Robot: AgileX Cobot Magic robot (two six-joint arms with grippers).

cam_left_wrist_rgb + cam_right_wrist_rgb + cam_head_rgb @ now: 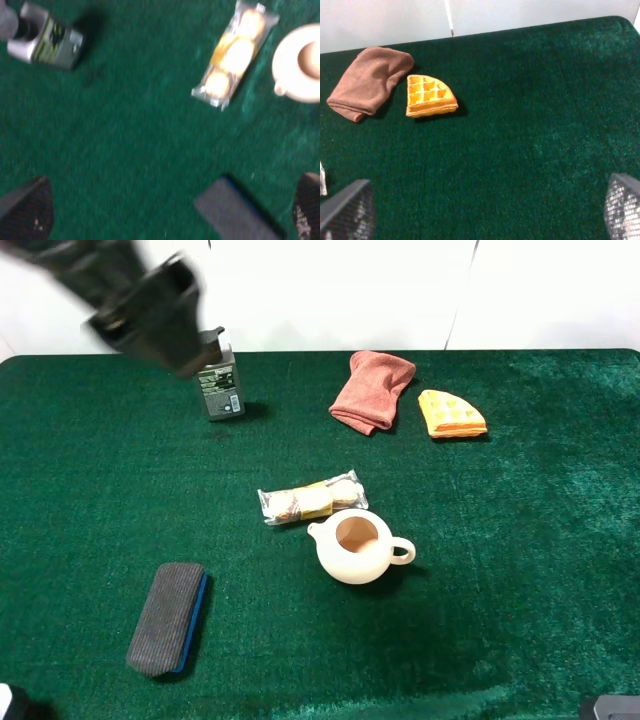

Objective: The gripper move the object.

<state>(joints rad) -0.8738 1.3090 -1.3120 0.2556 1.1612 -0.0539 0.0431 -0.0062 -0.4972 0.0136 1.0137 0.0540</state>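
The teapot (pixel 356 548) sits upright on the green cloth (pixel 520 540), its open mouth showing a brown inside, the short spout pointing toward the snack packet (pixel 312 499) that lies just beside it, and the loop handle on the side away from the packet. Farther from the teapot lie a grey eraser block (pixel 167 618), a small dark bottle (pixel 221 386), a folded pink towel (pixel 372 389) and a waffle wedge (pixel 451 414).

The left gripper (pixel 170 210) hangs high above the cloth near the bottle, blurred, with its fingers (pixel 30 210) spread wide and nothing between them. The right gripper (pixel 485 210) is also wide open and empty, well apart from the teapot, near the waffle.

The teapot looks like glazed ceramic: stiff, fairly heavy for its bulk, slick and likely to chip if dropped. The rim wall, one finger inside the mouth and one outside, probably gives the surest hold; the handle is thin and may let the pot swing.
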